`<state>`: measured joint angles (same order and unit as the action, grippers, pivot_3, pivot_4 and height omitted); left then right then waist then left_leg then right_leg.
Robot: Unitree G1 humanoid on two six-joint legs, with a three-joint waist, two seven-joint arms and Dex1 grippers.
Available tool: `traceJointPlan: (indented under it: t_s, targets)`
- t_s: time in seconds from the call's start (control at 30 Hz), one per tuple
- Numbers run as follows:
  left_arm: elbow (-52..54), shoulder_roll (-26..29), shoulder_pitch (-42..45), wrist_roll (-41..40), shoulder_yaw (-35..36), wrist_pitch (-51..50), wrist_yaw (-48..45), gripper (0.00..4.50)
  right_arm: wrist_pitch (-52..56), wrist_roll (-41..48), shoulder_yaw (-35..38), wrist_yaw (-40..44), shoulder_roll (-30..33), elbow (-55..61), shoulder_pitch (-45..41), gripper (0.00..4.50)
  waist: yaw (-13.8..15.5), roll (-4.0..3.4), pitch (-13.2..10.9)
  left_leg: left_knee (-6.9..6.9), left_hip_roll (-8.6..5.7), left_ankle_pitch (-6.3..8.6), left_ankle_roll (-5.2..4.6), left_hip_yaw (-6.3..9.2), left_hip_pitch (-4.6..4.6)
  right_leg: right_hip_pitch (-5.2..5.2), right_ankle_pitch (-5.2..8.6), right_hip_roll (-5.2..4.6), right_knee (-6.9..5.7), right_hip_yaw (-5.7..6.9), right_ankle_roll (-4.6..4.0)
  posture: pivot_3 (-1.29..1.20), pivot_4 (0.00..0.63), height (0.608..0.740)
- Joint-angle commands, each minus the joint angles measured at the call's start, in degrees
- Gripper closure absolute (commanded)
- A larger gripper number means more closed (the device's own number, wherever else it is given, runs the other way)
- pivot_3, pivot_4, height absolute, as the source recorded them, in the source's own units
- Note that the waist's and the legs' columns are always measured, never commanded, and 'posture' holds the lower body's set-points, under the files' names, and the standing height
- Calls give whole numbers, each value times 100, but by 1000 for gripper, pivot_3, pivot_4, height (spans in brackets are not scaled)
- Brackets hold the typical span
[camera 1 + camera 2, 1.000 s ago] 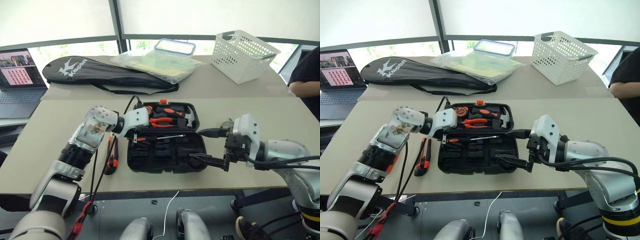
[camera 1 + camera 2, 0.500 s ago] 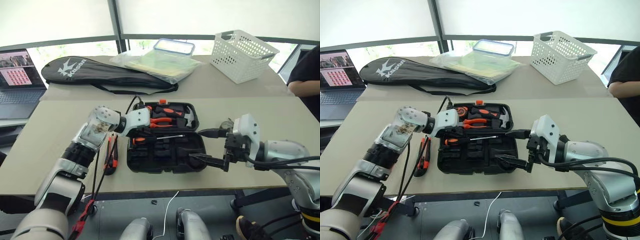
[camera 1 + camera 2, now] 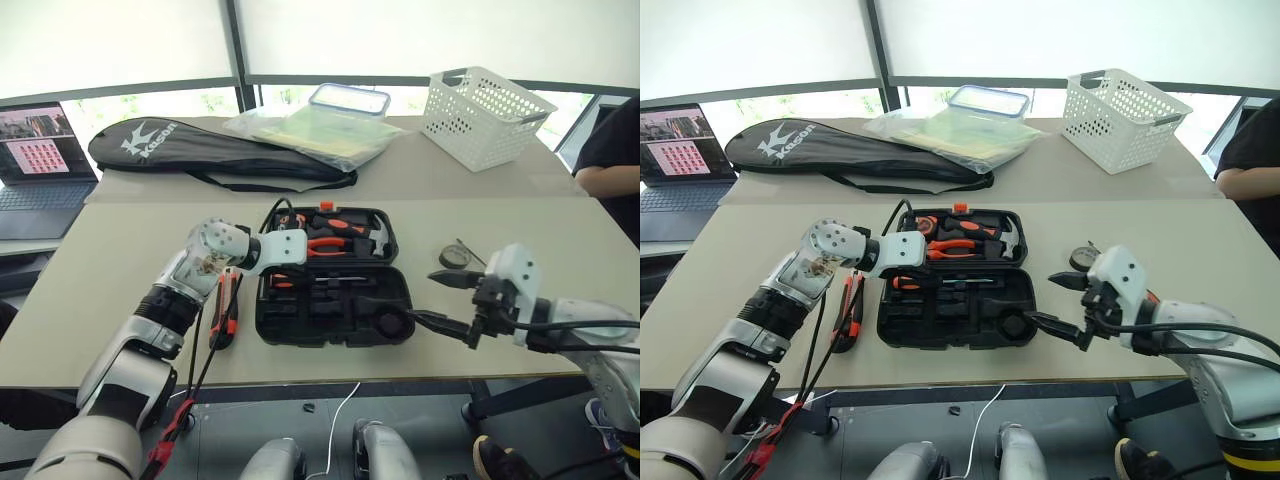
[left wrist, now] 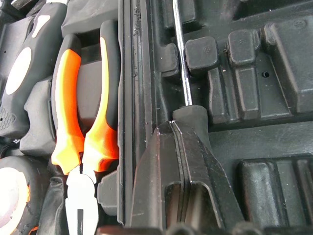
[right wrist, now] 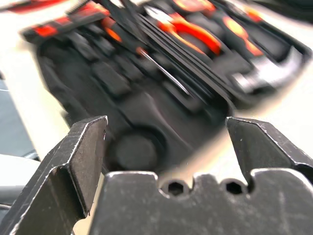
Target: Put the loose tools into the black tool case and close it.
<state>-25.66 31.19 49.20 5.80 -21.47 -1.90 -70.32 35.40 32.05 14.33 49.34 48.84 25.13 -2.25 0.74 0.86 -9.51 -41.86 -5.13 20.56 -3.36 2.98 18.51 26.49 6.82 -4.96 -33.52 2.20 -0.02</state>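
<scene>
The black tool case [image 3: 330, 290] lies open on the tan table [image 3: 120, 250], its lid half toward the windows holding orange-handled pliers [image 3: 330, 243] and a hammer [image 3: 375, 238]. The left gripper [image 4: 183, 161] reaches into the case from its left side, jaws pinched together on the black handle of a screwdriver [image 4: 182, 58] whose steel shaft lies along the hinge side of the near half. An empty round recess sits in the case's near right corner. Just outside the case's left edge, a black-orange utility knife [image 3: 228, 315] lies on the table beside a slim orange tool, the two too close together to tell apart clearly. The right gripper [image 3: 440, 300] hovers just off the case's right side, jaws spread wide and empty. A round dark object [image 3: 453, 257] rests on the table right of the case. Beyond the case, on the far table, lie a long black racket bag [image 3: 210, 155], a clear lidded container [image 3: 348, 98] on plastic-wrapped sheets, and a white basket [image 3: 487, 110]. A laptop [image 3: 40, 150] stands far left of the case.
</scene>
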Motion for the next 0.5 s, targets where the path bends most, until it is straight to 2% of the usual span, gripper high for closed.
traceJointPlan:
  t_s: [0.03,0.1,0.17,0.2,0.27,0.37,0.5]
  targets:
    - [520,139,-20,-537,376,-570,-390,4453,-155,-67,644,-24,128,-65,261,0,-16,0,-1,2,0,0,0,-1,0,1,0,3,-1,0,1,0,150,740]
    - [1032,312,84,-1218,894,-1450,-591,4453,-181,-120,1111,22,194,-323,550,0,-7,3,-3,4,1,0,0,-3,1,5,3,9,-2,0,4,0,150,740]
    - [1690,679,98,-2195,1485,-2580,-1027,3955,-128,-117,1582,129,287,-610,830,0,-12,3,-3,2,0,0,0,-2,15,17,3,10,-15,1,4,0,150,740]
    - [2013,903,37,-2610,1713,-3040,-1226,3850,-110,-97,1757,201,322,-747,927,0,-19,3,-3,1,-1,0,0,-8,18,25,2,9,-16,-1,5,0,150,740]
    - [2510,1238,-136,-3114,1981,-3675,-1366,3148,-86,-88,1915,227,364,-1017,954,0,-47,2,-3,2,1,0,0,-8,34,44,3,13,-34,-1,4,0,150,740]
    - [3088,1475,-535,-3503,2285,-3983,-1209,2219,-291,-310,1738,231,486,-1590,691,0,-76,-5,1,4,1,-1,2,-13,29,48,4,10,-34,-10,2,0,150,740]
    - [3765,1644,-982,-3946,2463,-4283,-1103,806,-485,-653,1183,147,561,-2573,-140,0,-75,-4,-8,9,-1,1,2,-12,-24,-16,8,3,2,-12,9,0,150,740]
